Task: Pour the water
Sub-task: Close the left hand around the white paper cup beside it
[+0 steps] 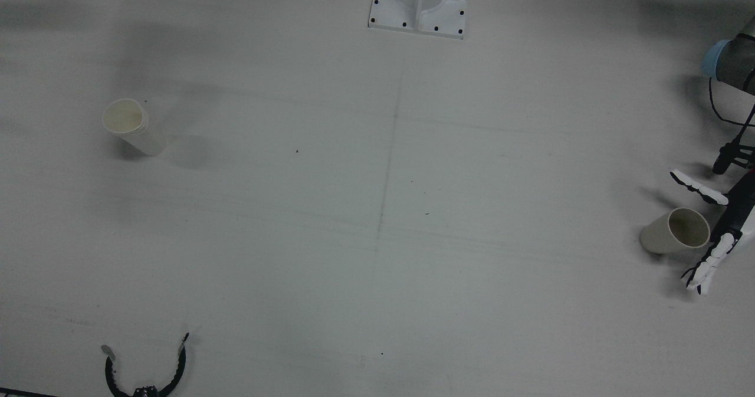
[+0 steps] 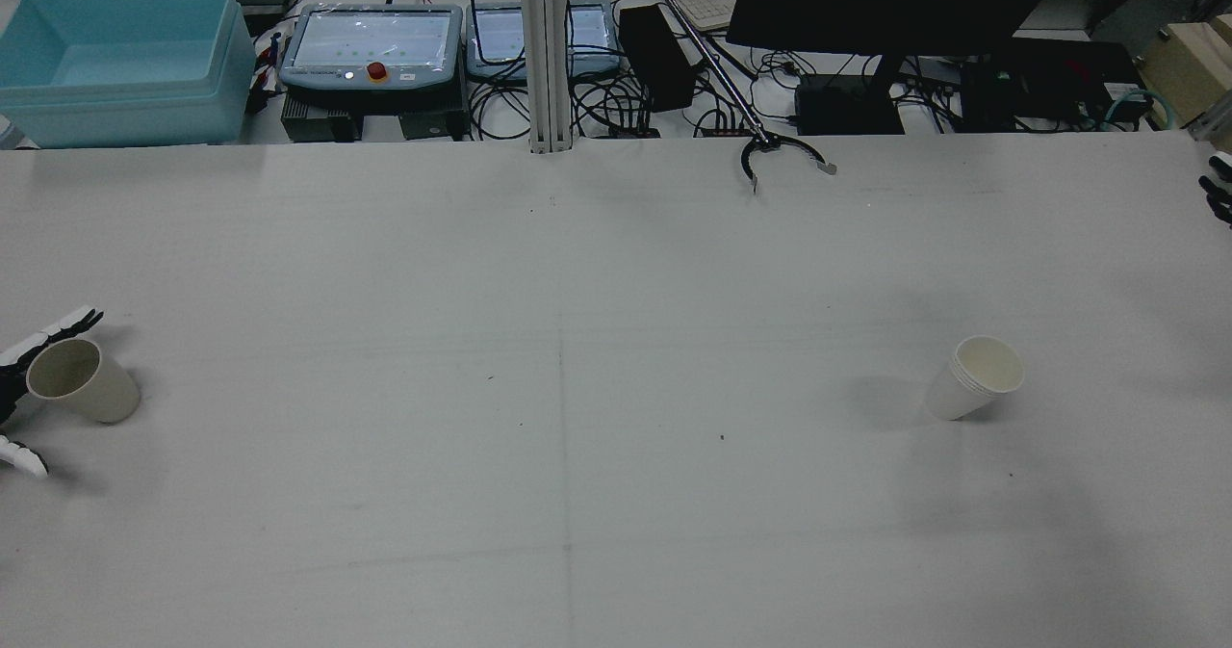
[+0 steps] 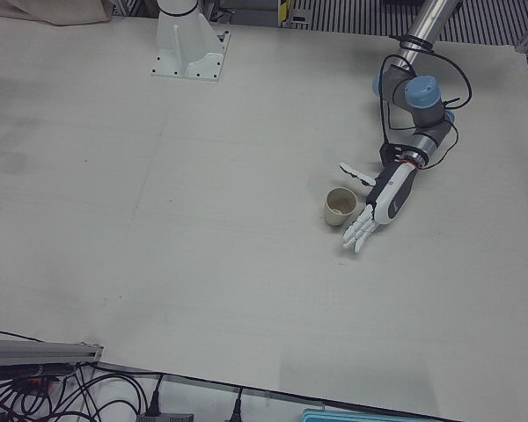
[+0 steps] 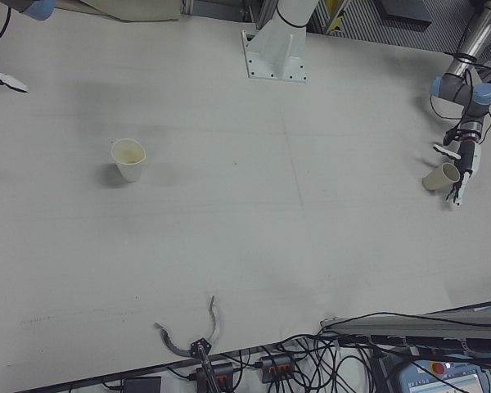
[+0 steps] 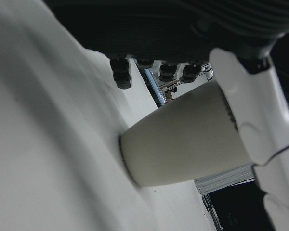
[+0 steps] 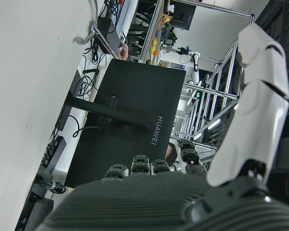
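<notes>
A beige paper cup (image 1: 675,232) stands at the table's far left side from the robot, also in the rear view (image 2: 82,380) and the left-front view (image 3: 339,207). My left hand (image 1: 728,223) is open beside it, with the thumb on one side and straight fingers (image 5: 253,110) along the other, the cup in between. A stack of white paper cups (image 1: 133,125) stands on the right half, also in the rear view (image 2: 974,376) and the right-front view (image 4: 128,158). My right hand (image 2: 1218,191) is open and empty at the table's right edge, far from that stack.
A black grabber tool (image 1: 144,373) lies at the operators' edge. The arm pedestal (image 1: 419,2) stands at the robot's edge, mid-table. A blue bin (image 2: 120,61), control pendants (image 2: 371,46) and a monitor (image 2: 895,3) sit beyond the table.
</notes>
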Robot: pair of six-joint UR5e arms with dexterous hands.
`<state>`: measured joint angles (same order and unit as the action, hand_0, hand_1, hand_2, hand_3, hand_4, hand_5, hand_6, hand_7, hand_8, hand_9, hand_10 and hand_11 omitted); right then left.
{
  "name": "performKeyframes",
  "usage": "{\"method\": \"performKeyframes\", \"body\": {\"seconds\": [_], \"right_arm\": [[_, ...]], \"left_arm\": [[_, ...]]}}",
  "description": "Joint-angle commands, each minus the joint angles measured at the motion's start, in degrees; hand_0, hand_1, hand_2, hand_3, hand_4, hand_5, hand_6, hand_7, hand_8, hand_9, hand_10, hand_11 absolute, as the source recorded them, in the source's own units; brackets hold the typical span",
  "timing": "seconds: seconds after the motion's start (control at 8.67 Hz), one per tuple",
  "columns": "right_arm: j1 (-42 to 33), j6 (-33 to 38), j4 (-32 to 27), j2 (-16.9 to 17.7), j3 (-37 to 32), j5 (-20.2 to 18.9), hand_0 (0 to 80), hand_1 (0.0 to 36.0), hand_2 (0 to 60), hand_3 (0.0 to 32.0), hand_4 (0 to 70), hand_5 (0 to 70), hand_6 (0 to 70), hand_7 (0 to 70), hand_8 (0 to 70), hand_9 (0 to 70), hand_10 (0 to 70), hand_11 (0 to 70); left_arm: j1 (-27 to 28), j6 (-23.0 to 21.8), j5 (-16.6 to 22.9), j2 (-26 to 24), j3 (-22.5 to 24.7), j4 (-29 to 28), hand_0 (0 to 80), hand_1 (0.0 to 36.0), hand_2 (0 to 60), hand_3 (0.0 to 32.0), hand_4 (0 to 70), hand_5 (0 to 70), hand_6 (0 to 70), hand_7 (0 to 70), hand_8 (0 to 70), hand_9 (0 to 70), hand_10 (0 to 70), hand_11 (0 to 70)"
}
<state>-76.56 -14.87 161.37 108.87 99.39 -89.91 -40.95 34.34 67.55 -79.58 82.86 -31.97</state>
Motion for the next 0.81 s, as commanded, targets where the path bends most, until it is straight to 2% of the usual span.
{"method": "performKeyframes", "body": {"seconds": [0.0,0.23,0.69], "right_arm": [[-0.9,0.6,0.0,0.0,0.1,0.0,47.6,19.3,18.5,0.0,0.0,2.8,0.0,5.6,4.3,6.2,0.7,3.1],[-1.0,0.6,0.0,0.1,0.1,0.0,47.7,19.2,18.8,0.0,0.0,2.9,0.0,5.4,4.3,6.1,0.5,2.7],[-2.3,0.6,-0.4,1.3,0.1,0.0,47.4,19.0,18.4,0.0,0.0,2.5,0.0,4.5,4.4,6.2,0.3,2.3]], "left_arm": [[0.0,-0.2,0.0,-0.8,0.5,0.9,50.7,9.0,0.0,0.0,11.0,2.4,5.1,8.2,0.0,0.2,7.9,13.4],[0.2,0.2,-0.3,-0.8,2.0,2.2,51.1,9.4,0.0,0.0,11.4,3.2,5.0,8.4,0.0,0.2,7.7,13.0],[0.2,-0.2,-0.4,-4.2,2.3,5.6,51.7,10.4,0.0,0.0,13.3,5.2,5.6,9.2,0.1,0.4,7.8,13.3]]}}
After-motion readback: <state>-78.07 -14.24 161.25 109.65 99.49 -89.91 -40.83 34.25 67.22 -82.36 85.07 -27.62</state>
